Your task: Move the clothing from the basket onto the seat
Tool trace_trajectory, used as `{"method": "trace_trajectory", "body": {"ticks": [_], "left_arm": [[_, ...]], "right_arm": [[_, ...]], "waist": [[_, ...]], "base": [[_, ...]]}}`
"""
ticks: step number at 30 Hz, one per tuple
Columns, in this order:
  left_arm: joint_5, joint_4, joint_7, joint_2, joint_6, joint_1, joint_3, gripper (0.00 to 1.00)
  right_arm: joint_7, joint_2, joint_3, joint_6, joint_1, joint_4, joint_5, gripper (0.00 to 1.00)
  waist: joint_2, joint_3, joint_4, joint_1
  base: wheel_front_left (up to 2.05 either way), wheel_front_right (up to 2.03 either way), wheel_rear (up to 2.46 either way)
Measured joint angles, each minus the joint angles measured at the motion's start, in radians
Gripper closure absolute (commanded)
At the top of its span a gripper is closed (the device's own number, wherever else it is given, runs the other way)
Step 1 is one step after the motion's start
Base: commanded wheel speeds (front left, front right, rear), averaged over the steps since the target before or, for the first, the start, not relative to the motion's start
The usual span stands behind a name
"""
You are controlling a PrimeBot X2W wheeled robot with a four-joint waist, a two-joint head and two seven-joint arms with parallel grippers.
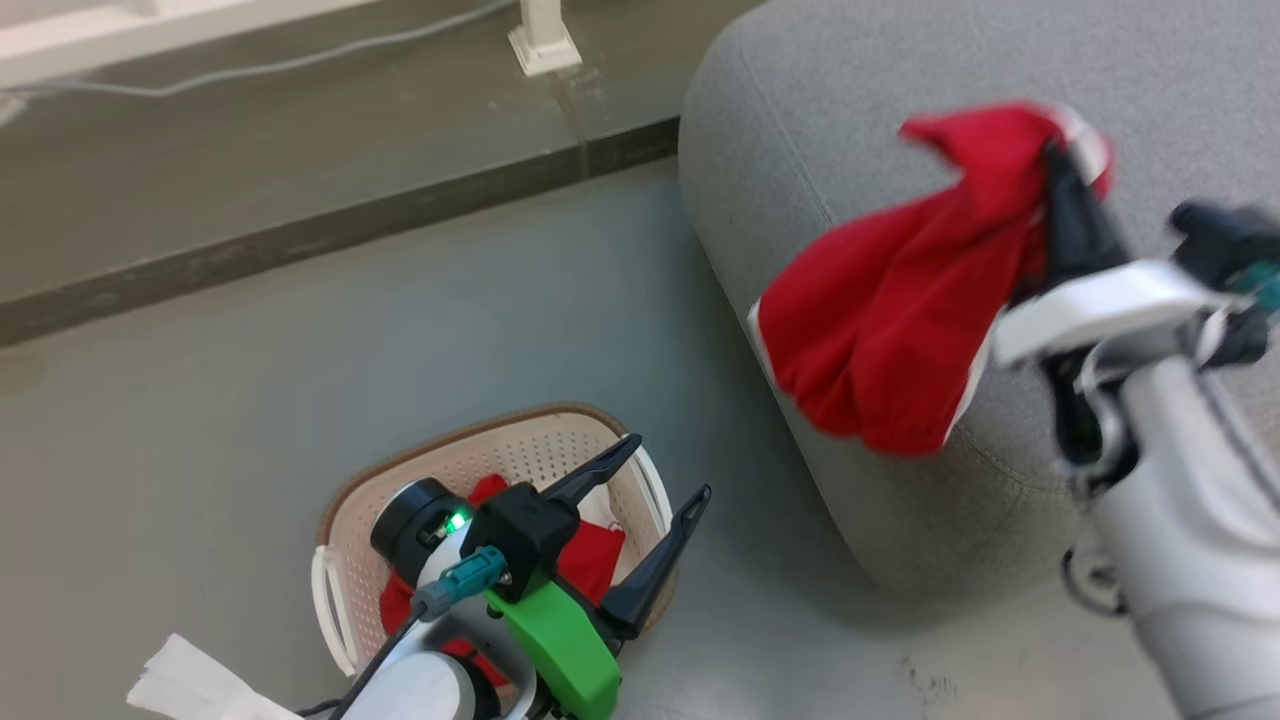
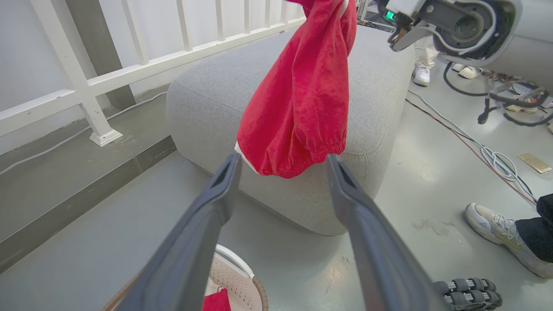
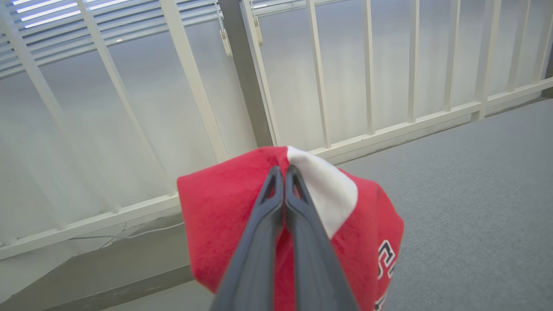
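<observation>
The right gripper (image 3: 284,169), pinched shut on a red garment (image 1: 890,310), holds it above the grey seat (image 1: 1000,50)'s edge, not yet laid down; more red clothing (image 1: 592,560) lies in the basket (image 1: 470,432) beneath the wide-open, empty left gripper (image 1: 670,465).

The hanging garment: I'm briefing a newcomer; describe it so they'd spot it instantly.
Find the big grey seat. By its corner hangs a red garment, pinched in the right gripper. Unlike the red clothing in the basket, it dangles in mid-air.
</observation>
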Motion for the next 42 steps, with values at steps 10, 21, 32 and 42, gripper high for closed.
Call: {"method": "trace_trajectory", "body": {"ticks": [10,21,32,42], "left_arm": [[0.008,-0.028,0.033,0.014,0.000,-0.025,-0.006,0.00],[0.017,-0.067,0.052,0.015,-0.002,-0.063,-0.022,0.00],[0.056,-0.123,0.083,0.025,-0.001,-0.117,-0.001,0.00],[0.063,-0.118,0.091,0.051,-0.001,-0.145,0.016,0.00]], "right_arm": [[-0.001,-0.088,-0.139,-0.002,-0.174,-0.006,-0.024,1.00],[-0.005,-0.198,-0.242,-0.010,-0.323,0.059,-0.032,1.00],[-0.005,-0.238,-0.288,-0.010,-0.354,0.214,-0.007,1.00],[-0.006,-0.164,-0.305,-0.009,-0.336,0.351,0.040,1.00]], "waist": [[-0.0001,0.083,-0.013,0.0000],[0.0000,0.158,0.037,0.0000],[0.0000,0.288,0.093,0.0001],[0.0000,0.375,0.113,0.0001]], "base": [[0.00,0.00,0.00],[0.00,0.00,0.00],[0.00,0.00,0.00],[0.00,0.00,0.00]]}}
